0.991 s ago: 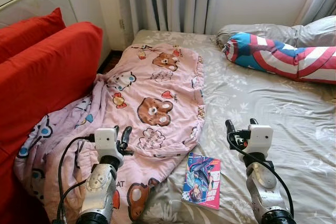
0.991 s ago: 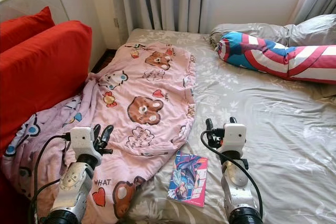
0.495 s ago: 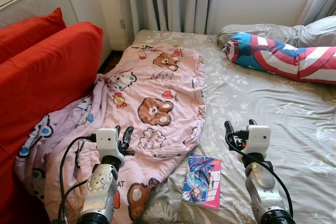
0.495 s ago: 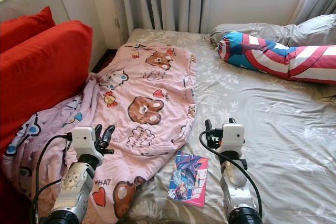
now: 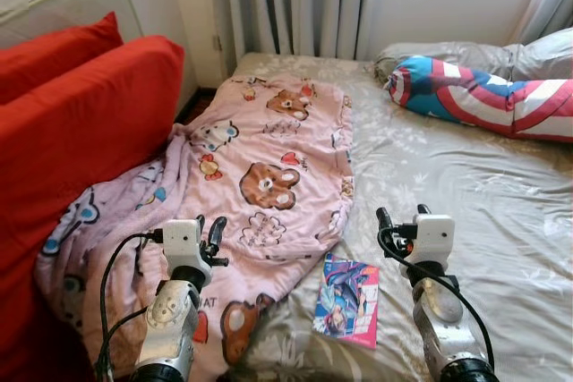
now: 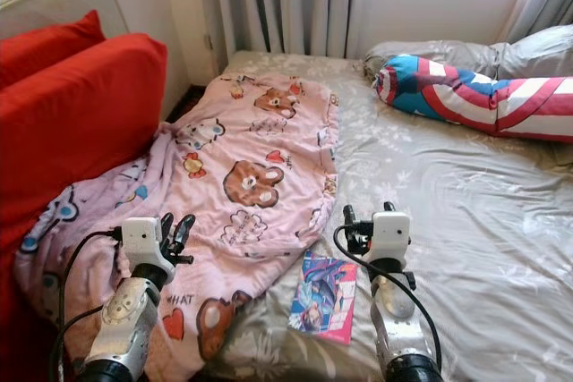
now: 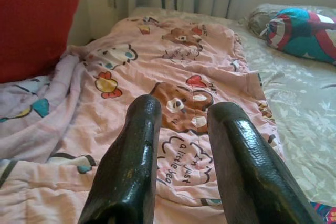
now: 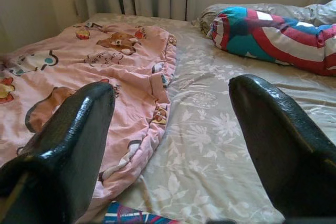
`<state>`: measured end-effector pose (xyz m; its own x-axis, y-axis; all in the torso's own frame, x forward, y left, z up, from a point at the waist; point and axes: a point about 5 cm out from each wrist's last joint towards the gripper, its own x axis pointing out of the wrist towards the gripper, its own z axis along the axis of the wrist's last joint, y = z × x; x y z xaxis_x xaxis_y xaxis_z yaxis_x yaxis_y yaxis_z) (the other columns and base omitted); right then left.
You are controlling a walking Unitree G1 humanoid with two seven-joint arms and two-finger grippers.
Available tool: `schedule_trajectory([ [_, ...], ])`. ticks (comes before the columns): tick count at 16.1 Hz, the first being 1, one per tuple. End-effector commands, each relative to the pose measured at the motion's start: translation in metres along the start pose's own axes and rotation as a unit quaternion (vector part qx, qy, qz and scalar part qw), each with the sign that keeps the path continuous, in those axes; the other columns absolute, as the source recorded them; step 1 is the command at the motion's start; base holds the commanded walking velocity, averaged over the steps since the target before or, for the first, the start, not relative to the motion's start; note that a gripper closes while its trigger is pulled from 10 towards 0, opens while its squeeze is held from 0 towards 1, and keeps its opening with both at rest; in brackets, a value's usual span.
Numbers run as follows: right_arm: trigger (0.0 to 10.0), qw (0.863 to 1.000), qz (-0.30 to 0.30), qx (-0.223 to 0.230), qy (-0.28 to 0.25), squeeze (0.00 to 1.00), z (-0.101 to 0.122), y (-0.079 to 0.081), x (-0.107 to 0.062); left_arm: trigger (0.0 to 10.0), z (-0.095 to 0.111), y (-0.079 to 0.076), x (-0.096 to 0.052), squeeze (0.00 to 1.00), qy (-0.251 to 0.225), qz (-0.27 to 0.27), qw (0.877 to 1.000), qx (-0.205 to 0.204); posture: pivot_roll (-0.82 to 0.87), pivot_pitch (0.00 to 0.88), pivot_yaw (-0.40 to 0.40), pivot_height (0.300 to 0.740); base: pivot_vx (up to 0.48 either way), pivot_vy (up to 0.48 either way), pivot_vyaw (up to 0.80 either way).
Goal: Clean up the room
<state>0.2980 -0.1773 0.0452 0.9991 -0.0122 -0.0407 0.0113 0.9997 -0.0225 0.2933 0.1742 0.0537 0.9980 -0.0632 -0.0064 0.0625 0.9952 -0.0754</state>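
While unfolded, pink blanket (image 5: 260,167) across bed (image 5: 466,185)

Two black fingers (image 7: 131,166) slightly apart above a pink cartoon blanket (image 7: 157,77) on the grey bed (image 7: 304,103)

"What is the big soft thing?"

"A bed (image 5: 466,176) with a grey sheet that has pale leaves on it."

"What lies on it?"

"A pink blanket (image 5: 260,176) with bears, hanging off the left side. A bright book (image 5: 349,300) just beside the blanket's edge. A red, white and blue pillow (image 5: 474,100) and grey pillows (image 5: 483,54) at the far end."
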Motion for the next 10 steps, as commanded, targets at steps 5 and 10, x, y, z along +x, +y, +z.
schedule_trajectory([
  [5, 10.0, 1.0, 0.005, -0.005, -0.004, 0.0, 0.0038, 0.0007, 0.004, 10.0, 0.0059, -0.0003, 0.0038, 0.0, -0.007, -0.001, 1.0, 0.004, -0.01, 0.0, 0.005, 0.676, 0.0, 0.0, 0.0],
  [10, 10.0, 1.0, 0.004, -0.011, -0.003, 0.0, 0.0055, -0.0024, 0.0057, 10.0, 0.0049, 0.0005, 0.0018, 0.0, -0.007, 0.004, 1.0, 0.002, -0.01, 0.0, -0.003, 0.676, 0.0, 0.0, 0.0],
])
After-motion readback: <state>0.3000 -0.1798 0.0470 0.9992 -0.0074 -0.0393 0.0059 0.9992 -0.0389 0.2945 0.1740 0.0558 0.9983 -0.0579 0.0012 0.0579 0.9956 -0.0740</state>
